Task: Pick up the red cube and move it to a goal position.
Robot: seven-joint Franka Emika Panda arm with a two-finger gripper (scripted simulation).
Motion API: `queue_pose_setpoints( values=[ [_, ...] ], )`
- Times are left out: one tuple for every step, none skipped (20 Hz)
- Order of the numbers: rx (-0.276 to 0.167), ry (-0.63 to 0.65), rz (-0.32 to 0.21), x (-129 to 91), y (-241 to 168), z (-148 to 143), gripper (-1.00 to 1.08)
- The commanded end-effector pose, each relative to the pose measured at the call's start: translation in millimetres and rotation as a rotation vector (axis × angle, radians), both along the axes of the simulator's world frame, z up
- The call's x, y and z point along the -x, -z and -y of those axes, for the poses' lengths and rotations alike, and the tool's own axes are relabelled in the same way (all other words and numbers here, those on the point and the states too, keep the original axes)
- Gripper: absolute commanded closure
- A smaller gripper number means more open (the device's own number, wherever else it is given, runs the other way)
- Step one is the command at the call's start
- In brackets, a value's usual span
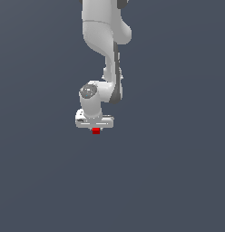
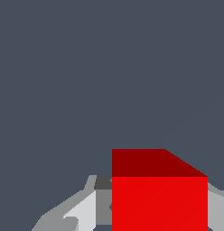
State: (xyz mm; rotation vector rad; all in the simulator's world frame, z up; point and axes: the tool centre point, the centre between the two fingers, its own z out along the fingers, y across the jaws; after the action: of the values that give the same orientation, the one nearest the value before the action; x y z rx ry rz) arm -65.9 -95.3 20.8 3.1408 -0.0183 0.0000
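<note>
The red cube is a small bright red block that shows just under the white gripper in the exterior view, near the picture's middle. In the wrist view the red cube fills the space between two grey fingers, and each finger lies flush against one of its sides. The gripper is shut on the cube. In the exterior view small bits of the fingertips show below the hand. No goal marker shows in either view.
The white arm reaches down from the top of the exterior view. A plain dark grey-blue surface lies all around, with no other object or edge in view.
</note>
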Motion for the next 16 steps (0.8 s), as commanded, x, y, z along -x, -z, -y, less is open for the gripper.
queue_pose_setpoints(
  values=[
    [0.0,0.0,0.0,-0.2,-0.2,-0.3,1.08],
    [0.0,0.0,0.0,-0.5,-1.0,-0.6,1.08],
    [0.0,0.0,0.0,-1.0,-2.4,-1.1,1.08],
    [0.0,0.0,0.0,-1.8,-4.4,-1.7,1.08],
    [0.0,0.0,0.0,-2.8,-6.8,-2.6,1.08],
    [0.0,0.0,0.0,-4.0,-9.9,-3.6,1.08],
    [0.0,0.0,0.0,-5.4,-13.5,-4.8,1.08],
    [0.0,0.0,0.0,-7.0,-17.6,-6.2,1.08],
    [0.0,0.0,0.0,-8.8,-22.2,-7.7,1.08],
    [0.0,0.0,0.0,-10.8,-27.4,-9.4,1.08],
    [0.0,0.0,0.0,-13.1,-33.0,-11.3,1.08],
    [0.0,0.0,0.0,-15.5,-39.2,-13.4,1.08],
    [0.0,0.0,0.0,-18.1,-45.9,-15.6,1.08],
    [0.0,0.0,0.0,-21.0,-53.0,-18.0,1.08],
    [0.0,0.0,0.0,-24.0,-60.7,-20.5,1.08],
    [0.0,0.0,0.0,-27.2,-68.8,-23.2,1.08]
  ],
)
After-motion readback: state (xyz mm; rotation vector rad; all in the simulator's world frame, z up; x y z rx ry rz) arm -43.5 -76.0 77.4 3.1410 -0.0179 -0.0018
